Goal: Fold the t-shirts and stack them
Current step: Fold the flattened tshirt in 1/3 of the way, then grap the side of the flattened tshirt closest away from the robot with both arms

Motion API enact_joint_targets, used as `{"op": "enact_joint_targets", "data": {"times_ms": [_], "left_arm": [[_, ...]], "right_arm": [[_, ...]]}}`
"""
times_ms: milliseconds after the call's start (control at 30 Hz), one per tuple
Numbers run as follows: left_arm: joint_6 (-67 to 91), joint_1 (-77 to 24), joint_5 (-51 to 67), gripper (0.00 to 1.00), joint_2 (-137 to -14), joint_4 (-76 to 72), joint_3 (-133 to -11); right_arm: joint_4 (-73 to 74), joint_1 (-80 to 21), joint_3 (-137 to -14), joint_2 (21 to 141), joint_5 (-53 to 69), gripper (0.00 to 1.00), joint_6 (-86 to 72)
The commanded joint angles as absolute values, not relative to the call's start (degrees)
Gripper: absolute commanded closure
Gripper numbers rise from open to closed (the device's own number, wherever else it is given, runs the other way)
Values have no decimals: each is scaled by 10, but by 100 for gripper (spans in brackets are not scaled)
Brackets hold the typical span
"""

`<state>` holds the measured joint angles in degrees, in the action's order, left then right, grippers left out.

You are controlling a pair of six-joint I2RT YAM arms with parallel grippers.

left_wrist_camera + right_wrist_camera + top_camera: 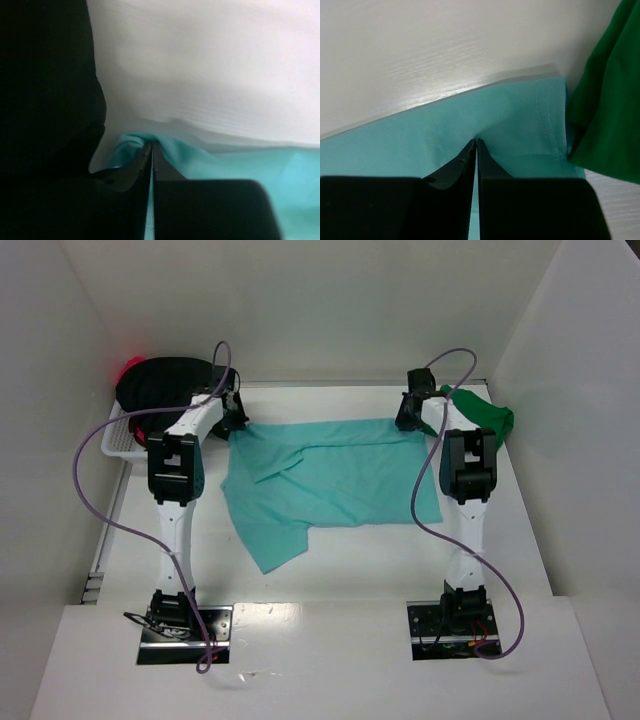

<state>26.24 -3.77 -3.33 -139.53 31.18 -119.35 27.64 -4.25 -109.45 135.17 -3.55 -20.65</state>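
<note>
The light teal t-shirt (pixel 330 480) lies spread on the table, creased, with a flap trailing toward the front left. My left gripper (pixel 236 422) is shut on its far left corner (pixel 135 145). My right gripper (pixel 408 420) is shut on its far right edge (pixel 510 115). The dark green t-shirt (pixel 485 415) lies bunched at the far right, touching the teal shirt's corner in the right wrist view (pixel 607 95). The black t-shirt (pixel 165 385) is heaped in a basket at the far left, with the red-pink t-shirt (pixel 128 368) peeking out behind it.
A white basket (pixel 118 440) stands at the far left edge against the wall. White walls close in the table at the back and on both sides. Purple cables (pixel 85 475) loop off both arms.
</note>
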Motion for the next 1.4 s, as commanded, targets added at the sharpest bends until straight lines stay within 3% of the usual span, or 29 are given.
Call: {"op": "enact_joint_targets", "data": {"times_ms": [0,33,100,233,367,500,600,733,1033,1367], "left_arm": [[217,-34,19,84,-1332,308,-1196],[205,-40,23,74,-1311,302,-1192],[183,-59,6,48,-1266,297,-1183],[155,-87,-13,13,-1174,277,-1154],[160,-109,19,0,-1087,285,-1104],[203,-127,38,0,-979,269,-982],[259,-140,65,0,-871,244,-818],[290,-152,53,0,-777,263,-699],[359,-173,105,0,-655,346,-540],[489,-204,124,0,-592,393,-453]], "right_arm": [[267,-48,-1064,1283,-10,87,-188],[252,-48,-1047,1259,3,84,-188],[224,-48,-1017,1182,21,62,-193],[214,-48,-995,1077,21,33,-192],[217,-48,-901,985,-14,3,-187],[189,-48,-764,888,-25,0,-219],[184,-43,-665,828,-20,0,-248],[214,-37,-617,807,-36,0,-264],[314,7,-537,786,-62,0,-302],[292,32,-517,784,-57,0,-350]]}}
